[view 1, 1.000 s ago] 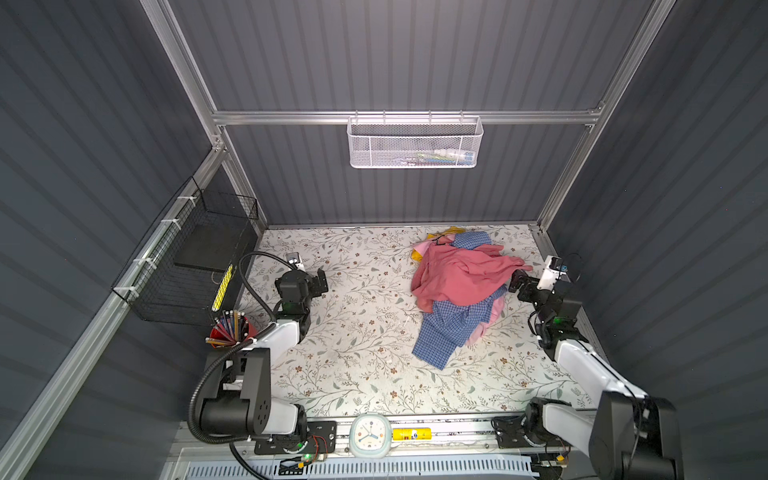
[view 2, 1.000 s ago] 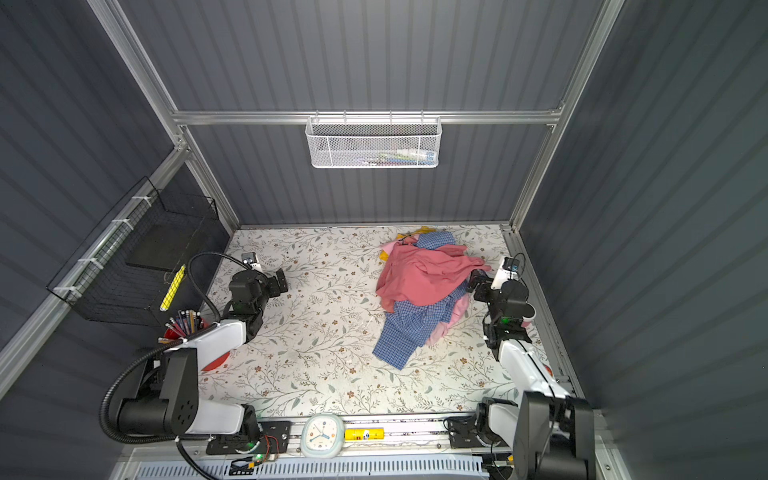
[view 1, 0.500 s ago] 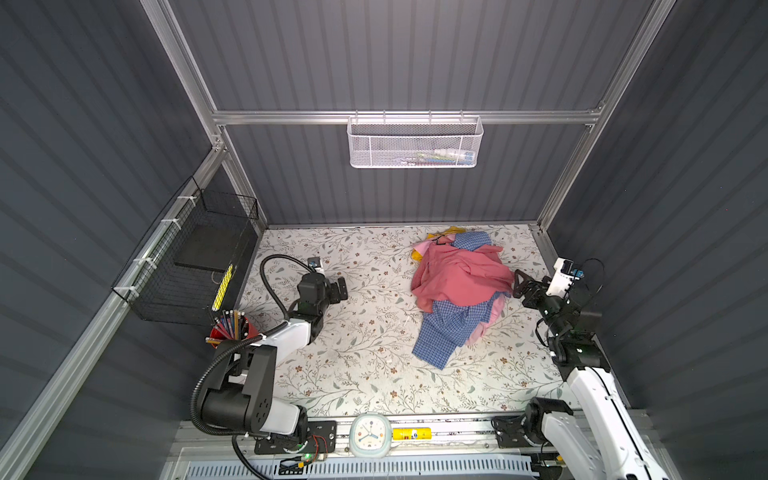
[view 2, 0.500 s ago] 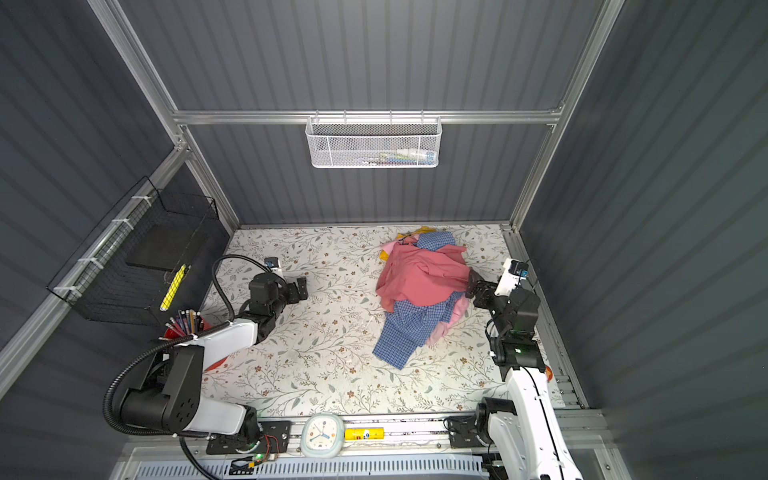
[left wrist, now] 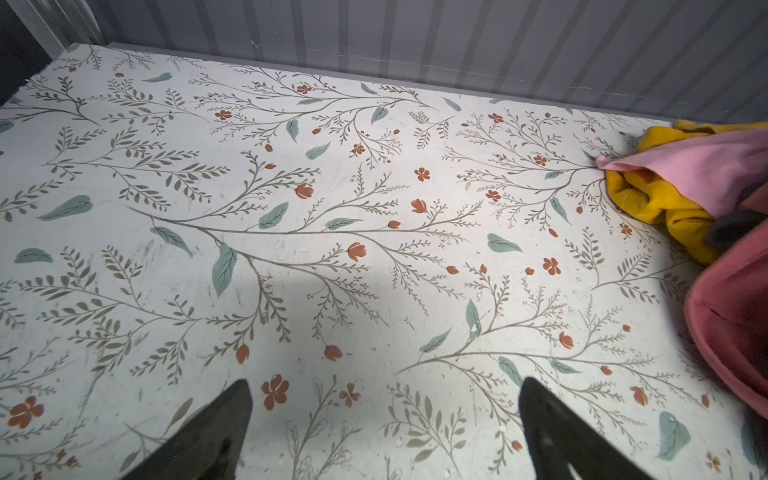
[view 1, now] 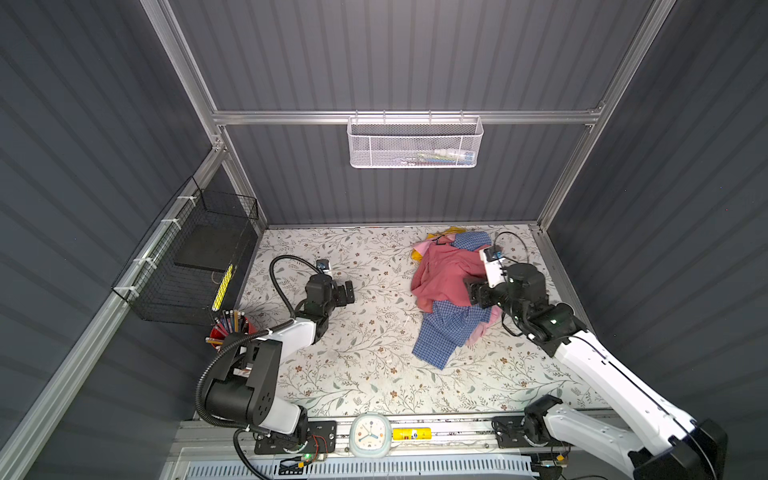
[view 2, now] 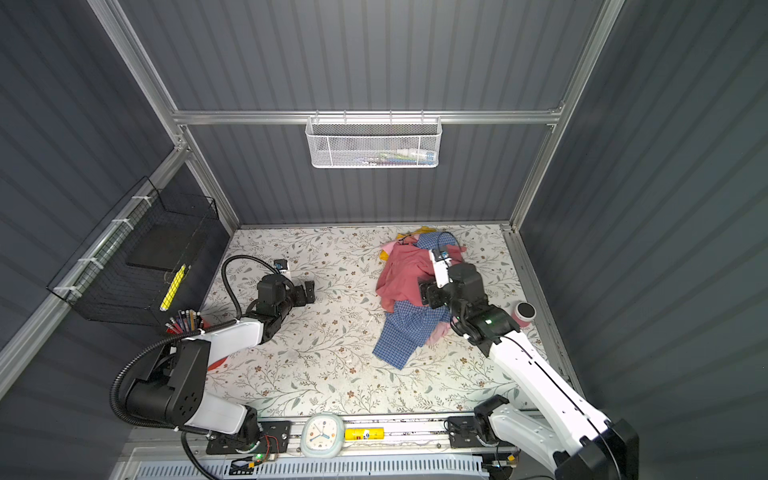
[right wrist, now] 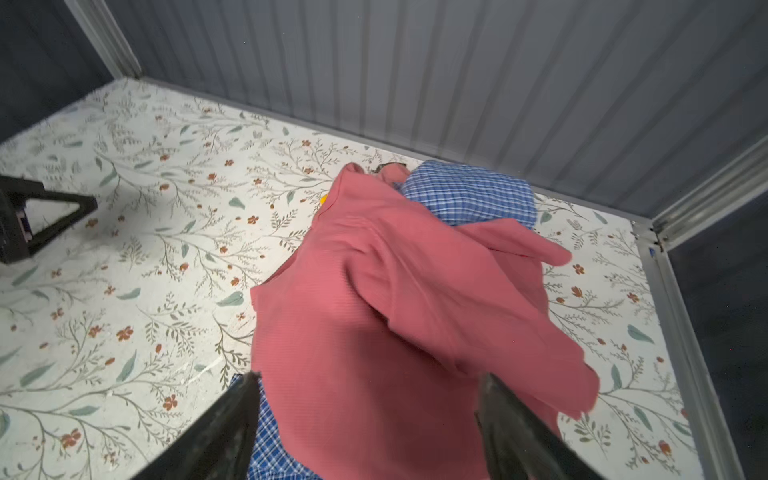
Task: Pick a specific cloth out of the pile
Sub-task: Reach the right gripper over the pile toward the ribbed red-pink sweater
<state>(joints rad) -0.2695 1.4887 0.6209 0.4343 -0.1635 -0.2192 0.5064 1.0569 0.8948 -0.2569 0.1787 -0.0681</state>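
the salmon-coral soft garment (right wrist: 374,291), a dark trim band showing at one edge, lies draped over the top of the heap of crumpled garments (view 1: 446,309), on the right side of the flower-printed desk (view 1: 357,357) near the back wall. the right tool (right wrist: 370,415) hangs over the garment's near fold, jaws spread, nothing caught between them. to my eye it should sink until both fingers bracket a ridge of coral fabric only, clear of the blue-and-white checked shirt (view 1: 436,345) beneath, then pinch and lift slowly. the left tool (left wrist: 384,432) hangs released above bare desk, well apart from the heap.
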